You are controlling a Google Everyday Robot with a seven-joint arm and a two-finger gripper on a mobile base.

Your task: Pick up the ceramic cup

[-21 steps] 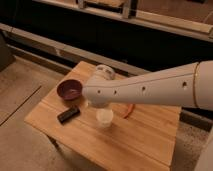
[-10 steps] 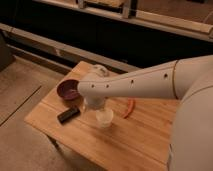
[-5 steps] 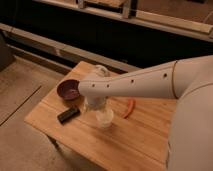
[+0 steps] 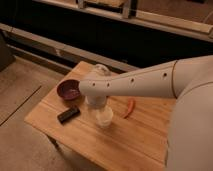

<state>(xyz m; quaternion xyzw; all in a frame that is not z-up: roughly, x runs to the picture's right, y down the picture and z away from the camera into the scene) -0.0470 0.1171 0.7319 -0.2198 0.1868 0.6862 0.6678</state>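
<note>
The ceramic cup (image 4: pixel 104 119) is small and cream-white, and it stands upright near the middle of the wooden table (image 4: pixel 142 146). My gripper (image 4: pixel 98 105) comes down from the white arm directly over the cup, reaching its rim. The wrist hides the contact itself. The cup rests on the tabletop.
A dark reddish-brown bowl (image 4: pixel 68 90) sits to the cup's left. In front of the bowl lies a flat black object (image 4: pixel 68 114). A thin orange-red item (image 4: pixel 130 107) lies to the cup's right. A dark wall with ledges runs behind the table, and the floor drops off at left.
Since the earliest frame, the arm has lowered onto the cup. Over the last second it has stayed almost still. The cup has not moved.
</note>
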